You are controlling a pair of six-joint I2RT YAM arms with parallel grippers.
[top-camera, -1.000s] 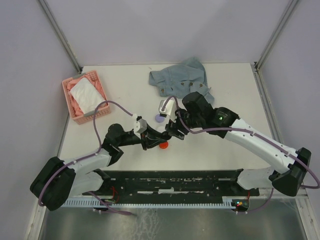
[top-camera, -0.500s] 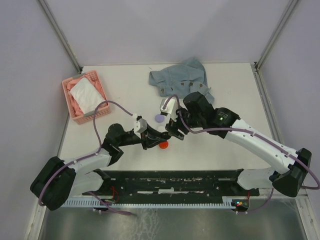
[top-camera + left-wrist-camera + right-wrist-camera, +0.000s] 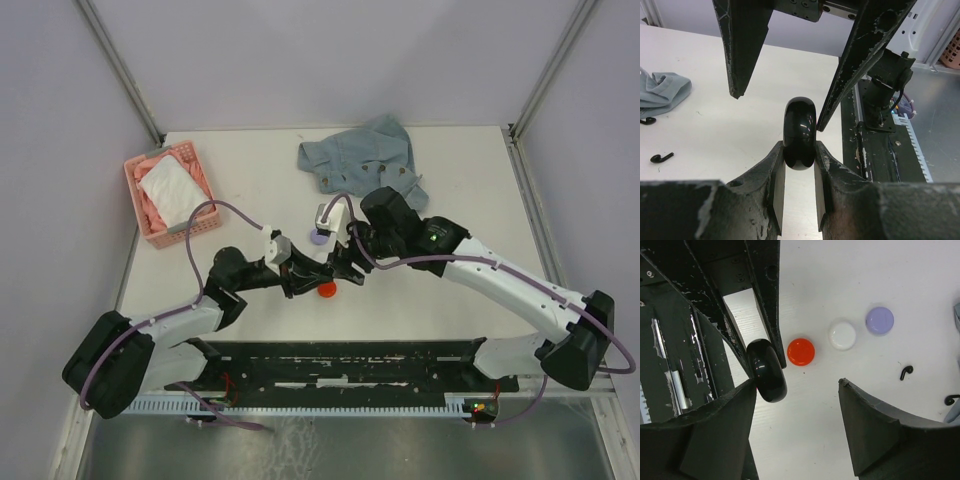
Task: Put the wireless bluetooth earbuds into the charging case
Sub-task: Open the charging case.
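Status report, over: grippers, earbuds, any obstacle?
Left gripper shut on black case, held on edge. Right gripper open, empty, close to it. Black earbud loose on table, not inserted. Red case lies near.

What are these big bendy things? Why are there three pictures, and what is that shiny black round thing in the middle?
This is a robot with a left arm and a right arm, bolted to a table. One picture looks down from above. The other two come from small cameras on each wrist, so you see that arm's fingers up close. The pinching part at the tip is called the end effector.

The left end effector squeezes the shiny thing, a round black case. The right end effector is open, right beside it.

On the table lie a red case, a white case, a purple case, a tiny black earbud, a second earbud, a pink basket with cloth inside, and a blue-grey shirt.
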